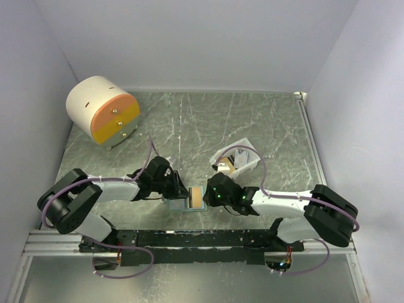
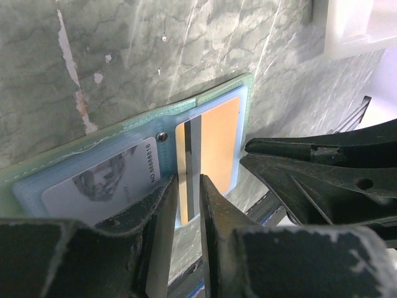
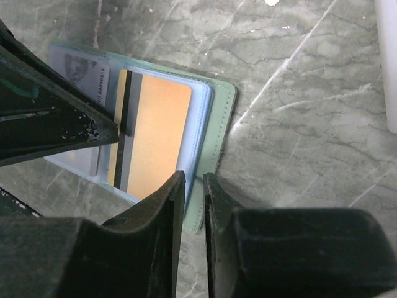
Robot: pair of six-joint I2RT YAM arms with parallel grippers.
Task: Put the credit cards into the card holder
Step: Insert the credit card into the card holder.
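The card holder (image 1: 180,204) lies open near the table's front edge, sage green rim (image 2: 186,109) and pale blue inside (image 3: 203,118). An orange-gold card with a dark stripe (image 1: 197,197) (image 2: 217,146) (image 3: 155,133) lies on its right half. A white-grey card with a portrait (image 2: 102,183) (image 3: 84,71) sits in its left pocket. My left gripper (image 1: 178,191) (image 2: 186,202) is nearly shut and empty, with its tips at the striped end of the orange card. My right gripper (image 1: 208,193) (image 3: 193,186) is nearly shut and empty, at the holder's right edge.
A small white tray (image 1: 243,151) (image 2: 360,28) with more cards (image 1: 226,166) stands behind the right gripper. A round cream-and-orange drawer cabinet (image 1: 104,110) stands at the back left. The black mounting rail (image 1: 202,238) runs along the near edge.
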